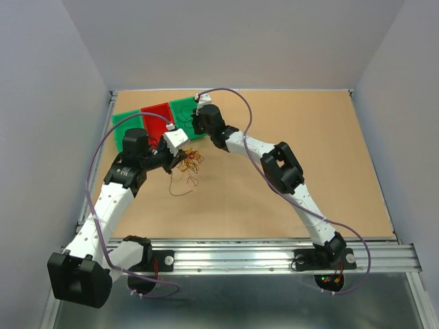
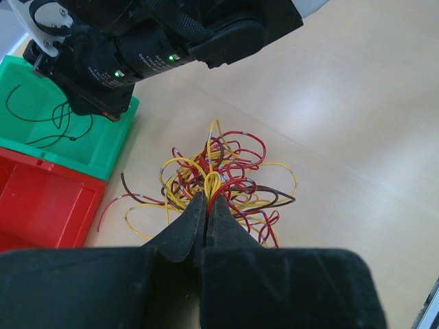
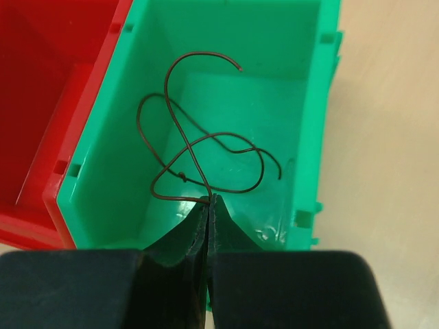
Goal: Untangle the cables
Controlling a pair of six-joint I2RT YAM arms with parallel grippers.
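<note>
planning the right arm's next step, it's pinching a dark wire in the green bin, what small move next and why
Probably open the right gripper: its shut jaws pinch the dark wire, whose loops already lie inside the green bin. The left gripper is shut on the tangle.

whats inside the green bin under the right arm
One thin dark wire, loosely looped on the green bin floor, a bend of it pinched in the shut right fingers. The bin's near edge is hidden behind those fingers; no other wire shows.
</note>
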